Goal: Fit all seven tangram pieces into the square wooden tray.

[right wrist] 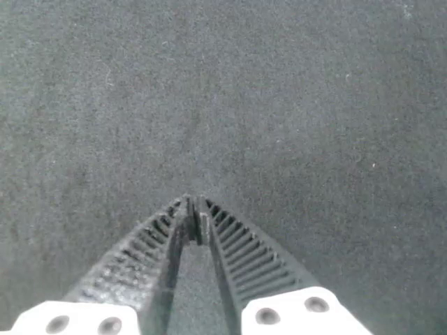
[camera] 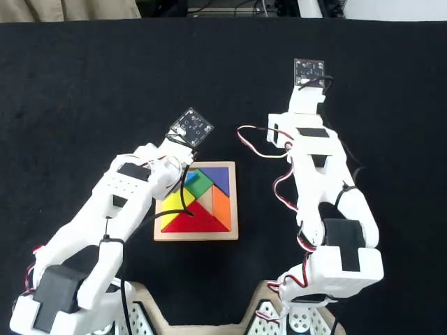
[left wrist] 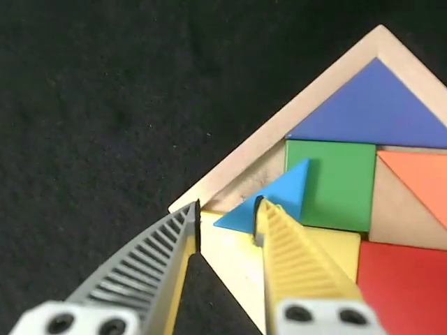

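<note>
Left gripper (left wrist: 227,204) spread over wooden tray's (left wrist: 237,157) far-left corner, yellow finger (left wrist: 293,258) touching light blue triangle (left wrist: 279,195), which sits askew, overlapping green square (left wrist: 342,181). Right gripper (right wrist: 194,209) pressed together, empty, above black cloth (right wrist: 209,84).

Surface (camera: 70,84), covered edge to edge in matte black felt-like cloth, evenly lit from above with no hard shadows; beyond its far edge, a strip of beige fabric (camera: 77,8) at one corner, dark cables (camera: 230,7) at the middle, a white panel (camera: 398,8) at the other corner.
</note>
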You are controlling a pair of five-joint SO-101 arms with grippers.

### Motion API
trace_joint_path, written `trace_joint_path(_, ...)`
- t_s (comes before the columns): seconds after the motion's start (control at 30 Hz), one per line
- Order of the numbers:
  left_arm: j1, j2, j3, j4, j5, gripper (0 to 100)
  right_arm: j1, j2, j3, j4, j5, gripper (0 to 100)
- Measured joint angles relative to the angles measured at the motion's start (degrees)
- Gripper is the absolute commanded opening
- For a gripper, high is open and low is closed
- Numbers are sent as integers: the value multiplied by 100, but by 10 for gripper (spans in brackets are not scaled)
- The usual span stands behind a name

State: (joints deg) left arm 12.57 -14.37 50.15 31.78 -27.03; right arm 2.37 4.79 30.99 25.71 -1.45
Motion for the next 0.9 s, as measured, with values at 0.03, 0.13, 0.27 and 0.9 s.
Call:
trace_joint_path(0.03, 0, 0, 0, 0, 0, 144, 0, 0, 0, 0, 0, 12)
trace_joint_path(0.13, 0, -9, -9, 167, 0, 145, 0, 0, 0, 0, 0, 12)
trace_joint_path(0.27, 167, -220, -9, 571, 0, 145, 0, 0, 0, 0, 0, 12)
trace_joint_path(0.9, 229, -571, -105, 1468, 18, 145, 0, 0, 0, 0, 0, 12)
